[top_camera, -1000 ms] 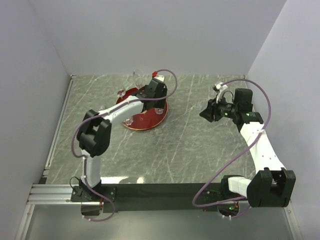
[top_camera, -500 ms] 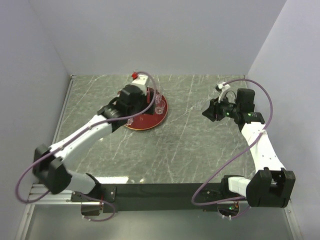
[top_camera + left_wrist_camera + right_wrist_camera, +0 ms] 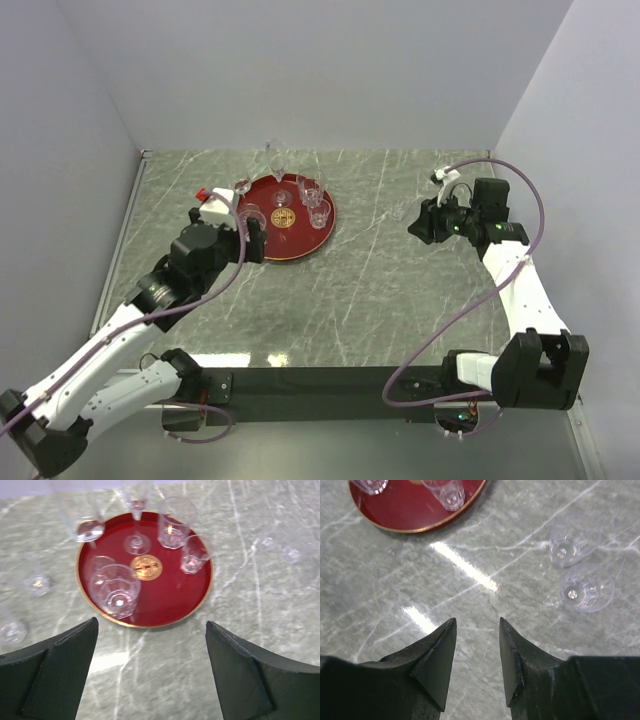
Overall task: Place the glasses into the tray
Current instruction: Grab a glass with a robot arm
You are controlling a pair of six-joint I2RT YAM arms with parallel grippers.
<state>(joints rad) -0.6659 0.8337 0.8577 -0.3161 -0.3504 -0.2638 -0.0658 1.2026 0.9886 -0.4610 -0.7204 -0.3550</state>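
Note:
The round dark-red tray [image 3: 300, 238] with a gold emblem lies at the back left of the table. In the left wrist view the tray [image 3: 167, 600] holds several clear glasses: a tumbler [image 3: 119, 591], a stemmed glass [image 3: 137, 542], a taller tumbler [image 3: 173, 525] and a small one [image 3: 193, 557]. Two glasses [image 3: 37, 582] stand on the table left of the tray. Two more glasses [image 3: 565, 547] [image 3: 586, 587] stand on the table ahead and right of my right gripper. My left gripper [image 3: 151, 625] is wide open and empty, just short of the tray's near rim. My right gripper [image 3: 477, 621] is open and empty above bare table.
A tall narrow glass [image 3: 82, 515] stands at the tray's far-left rim. White walls close in the table on the left, back and right. The black base rail [image 3: 330, 385] runs along the near edge.
My left arm has pulled back from over the tray toward the near left, leaving the tray and its glasses uncovered. The right arm has barely moved.

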